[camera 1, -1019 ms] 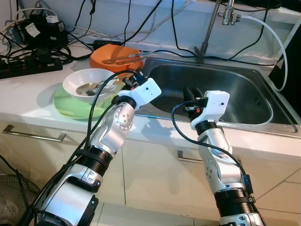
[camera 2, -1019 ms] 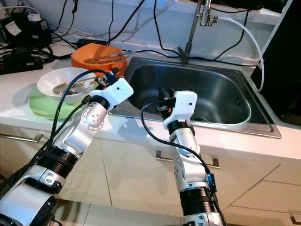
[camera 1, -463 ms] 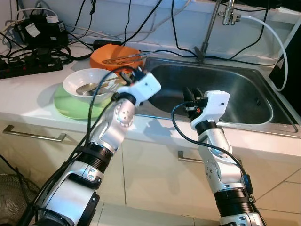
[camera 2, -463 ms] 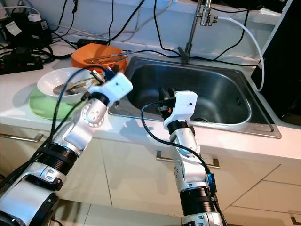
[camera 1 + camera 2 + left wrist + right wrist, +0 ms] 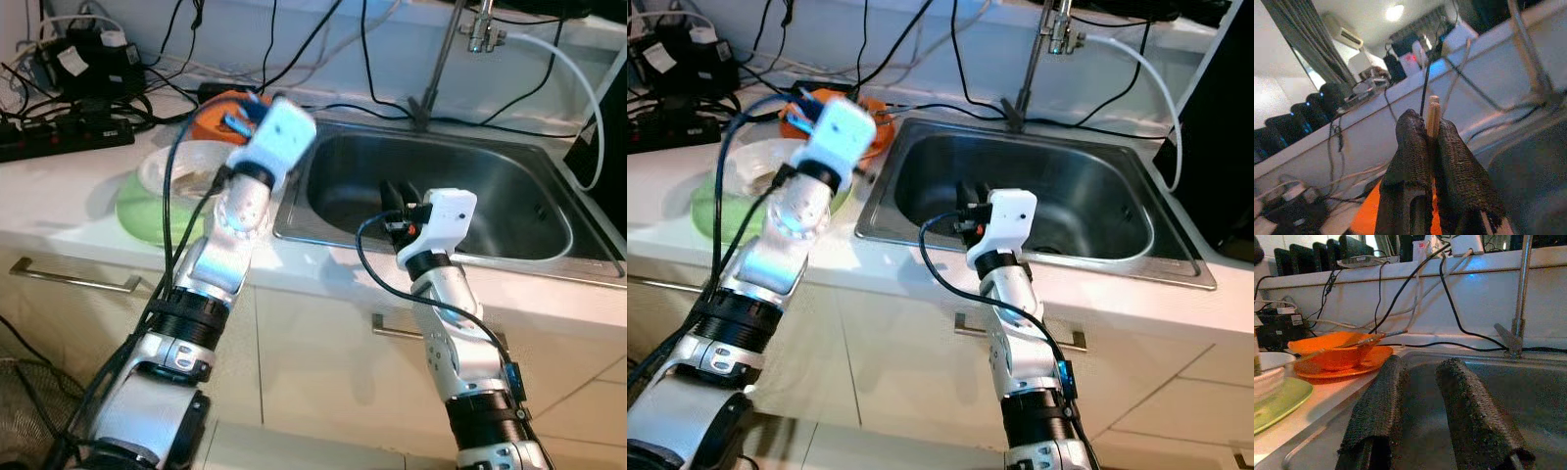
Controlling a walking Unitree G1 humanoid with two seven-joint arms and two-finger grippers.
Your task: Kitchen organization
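My left gripper (image 5: 1431, 122) is raised above the counter near the orange bowl (image 5: 208, 125), blurred in the eye views. It is shut on a pair of light wooden chopsticks (image 5: 1433, 113), whose ends poke out between the black fingers. Below it a white bowl (image 5: 182, 168) with cutlery sits on a green plate (image 5: 145, 211). The orange bowl (image 5: 1334, 353) rests on an orange plate with metal tongs across it. My right gripper (image 5: 396, 192) hangs open over the front rim of the steel sink (image 5: 490, 196), nothing between its fingers (image 5: 1378, 406).
A faucet (image 5: 438, 69) stands behind the sink, with a white hose (image 5: 578, 78) curving to the right. Black cables and a power strip (image 5: 59, 137) crowd the back left of the counter. Cabinet drawers with metal handles (image 5: 69, 279) lie below the counter edge.
My left arm has lifted up and back from the white bowl toward the orange bowl, carrying the chopsticks. The right arm has not moved.
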